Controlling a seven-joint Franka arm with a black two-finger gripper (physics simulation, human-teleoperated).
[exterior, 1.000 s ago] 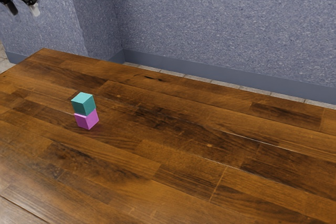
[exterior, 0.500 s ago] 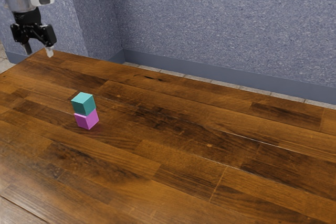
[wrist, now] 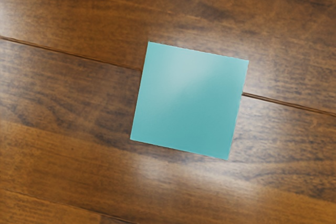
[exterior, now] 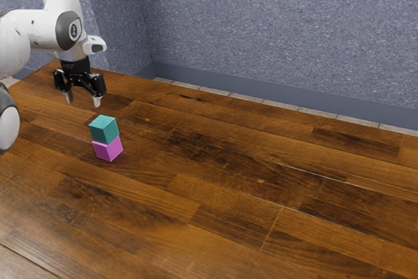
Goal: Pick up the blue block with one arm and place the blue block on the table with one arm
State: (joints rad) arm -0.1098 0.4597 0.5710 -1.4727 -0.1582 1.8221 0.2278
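Teal, the block you're after sits on top of the pink cube, which rests on the table. Your gripper hangs above the pair with its fingers spread well apart, nothing between them and touching neither piece; your wrist view looks down on the block's flat top.

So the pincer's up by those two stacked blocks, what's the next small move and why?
I'd probably ease the open pincer down and across toward the teal block, fingers kept apart. In the exterior view it hangs above and to the left of that block, touching nothing, and the teal block sits atop the pink block, leaving its top uncovered.
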